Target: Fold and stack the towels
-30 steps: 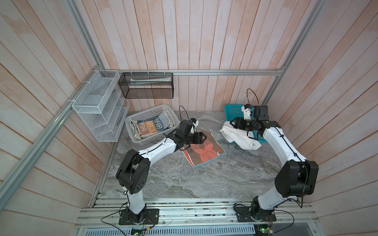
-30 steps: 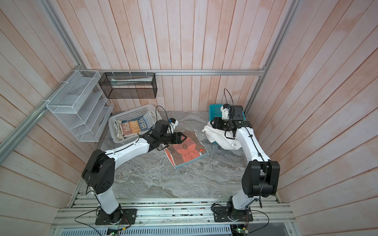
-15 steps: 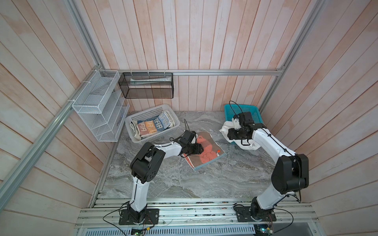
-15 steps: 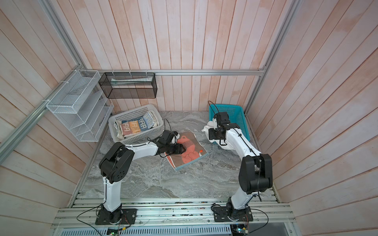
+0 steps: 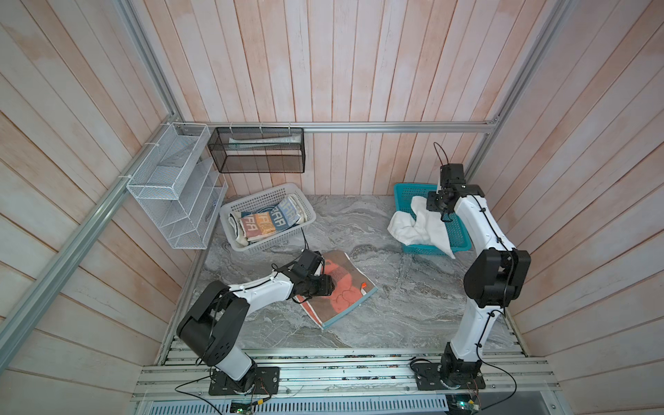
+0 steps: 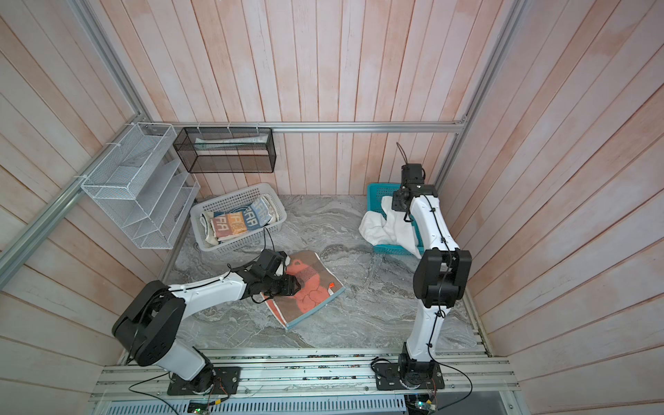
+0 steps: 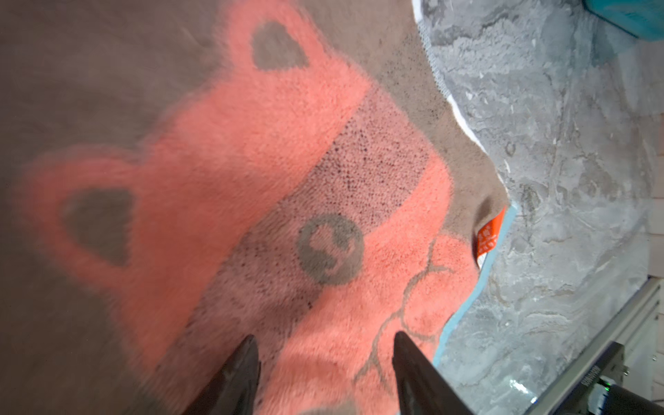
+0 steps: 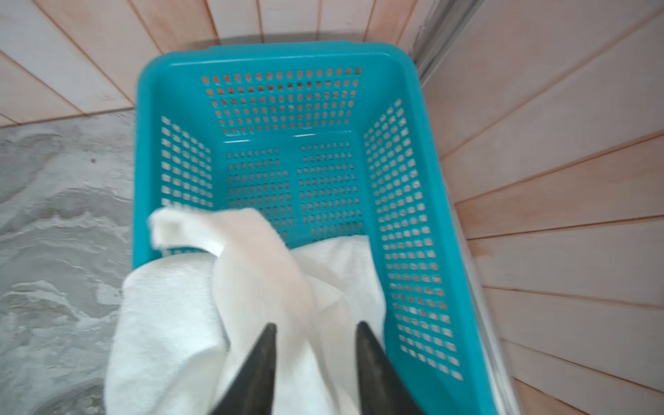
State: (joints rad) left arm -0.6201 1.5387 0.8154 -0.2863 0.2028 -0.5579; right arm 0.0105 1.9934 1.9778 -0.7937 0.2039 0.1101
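A salmon-brown towel [image 5: 346, 293] [image 6: 316, 287] with a bear picture lies folded on the marble table, a light blue edge showing along one side. My left gripper [image 7: 325, 339] [image 5: 328, 284] hovers low over it, open, with nothing between its fingers. A large plain white towel [image 5: 413, 230] [image 8: 172, 323] hangs crumpled over the rim of a teal basket [image 5: 406, 187] [image 8: 280, 54]. My right gripper [image 8: 316, 326] [image 5: 431, 210] is above that basket, shut on a raised fold of the white towel. A lettered white-blue-orange towel [image 5: 267, 222] lies folded in a white basket [image 5: 233, 212].
A white wire rack [image 5: 172, 187] and a black mesh basket [image 5: 257, 151] hang on the back left walls. The teal basket sits in the back right corner against the wall. A metal rail [image 5: 341, 363] runs along the table's front edge.
My right gripper dipped and rose again with the white towel, now over the teal basket, its jaws narrower. My left gripper drew toward the front and the salmon-brown towel slid along with it.
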